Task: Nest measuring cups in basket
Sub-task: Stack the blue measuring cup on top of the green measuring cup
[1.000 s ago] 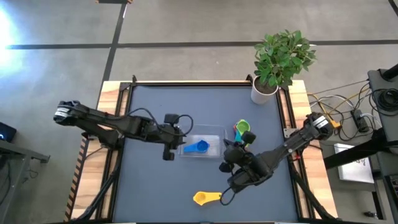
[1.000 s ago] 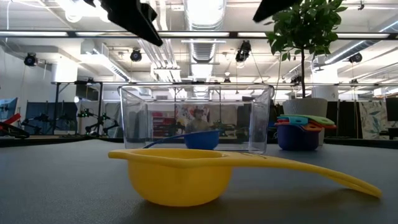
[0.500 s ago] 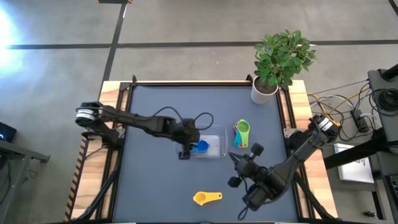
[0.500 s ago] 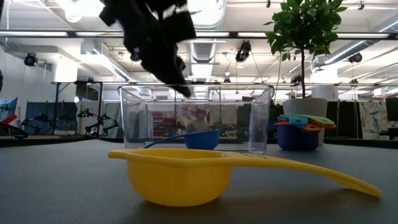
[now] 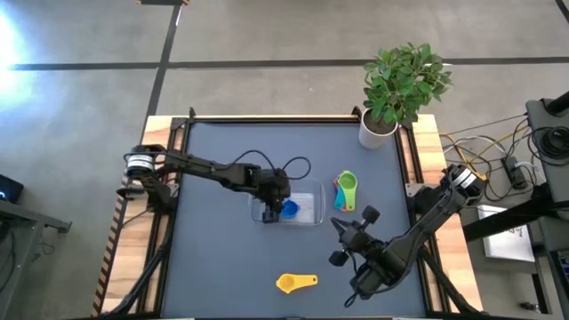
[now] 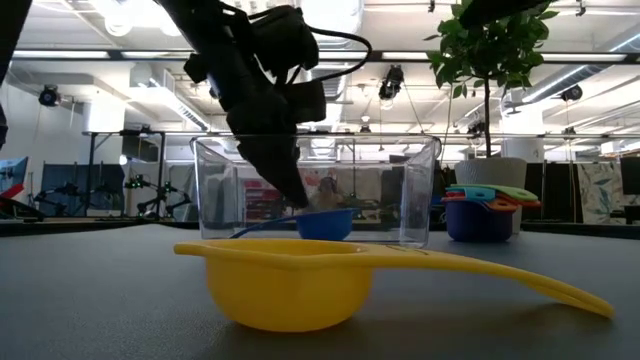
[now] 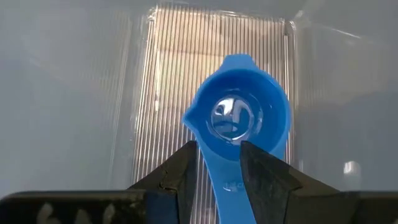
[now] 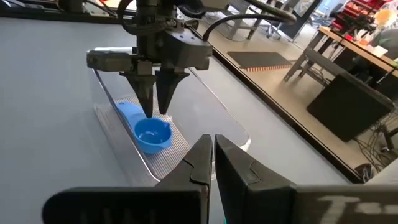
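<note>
Your left gripper (image 5: 274, 203) reaches down into the clear rectangular plastic basket (image 5: 307, 213) at the table's middle, its fingers (image 7: 180, 174) apart on both sides of the handle of the blue plastic measuring cup (image 5: 288, 210) lying inside. Your right gripper (image 5: 341, 231), fingers together, hangs right of the basket. The yellow scoop-shaped cup (image 5: 294, 283) lies near the front edge.
</note>
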Tool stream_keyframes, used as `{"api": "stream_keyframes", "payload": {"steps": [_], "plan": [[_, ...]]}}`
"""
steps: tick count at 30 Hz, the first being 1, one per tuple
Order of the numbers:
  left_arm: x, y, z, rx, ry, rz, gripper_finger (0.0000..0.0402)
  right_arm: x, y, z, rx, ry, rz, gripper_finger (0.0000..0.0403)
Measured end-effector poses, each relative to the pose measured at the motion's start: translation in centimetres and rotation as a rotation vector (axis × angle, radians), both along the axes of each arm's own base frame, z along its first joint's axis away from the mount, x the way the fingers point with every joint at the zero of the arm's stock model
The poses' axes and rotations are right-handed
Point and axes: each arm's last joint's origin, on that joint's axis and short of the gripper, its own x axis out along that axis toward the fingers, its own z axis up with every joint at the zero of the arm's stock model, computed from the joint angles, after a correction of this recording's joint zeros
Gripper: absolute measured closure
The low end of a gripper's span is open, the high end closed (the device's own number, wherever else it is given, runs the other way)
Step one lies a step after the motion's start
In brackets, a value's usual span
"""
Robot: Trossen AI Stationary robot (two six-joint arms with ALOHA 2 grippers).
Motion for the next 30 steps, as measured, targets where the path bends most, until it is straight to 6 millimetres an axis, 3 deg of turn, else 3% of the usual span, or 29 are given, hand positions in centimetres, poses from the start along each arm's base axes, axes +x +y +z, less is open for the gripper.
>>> {"api": "stream_keyframes", "payload": {"steps": [13, 24, 30], "plan": [[0.3, 0.5, 0.1, -0.033, -0.025, 0.073, 0.0253, 0.0, 0.0, -0.3, 0.005, -0.005, -0.003, 0.0394], [2.2, 0.7, 3.8, -0.036, -0.017, 0.057, 0.0251, 0.0, 0.0, -0.3, 0.015, -0.005, -0.003, 0.0394], [3.2, 0.8, 2.1, -0.054, 0.032, 0.092, 0.0251, 0.0, 0.0, -0.4, 0.016, -0.005, -0.003, 0.0394]]}}
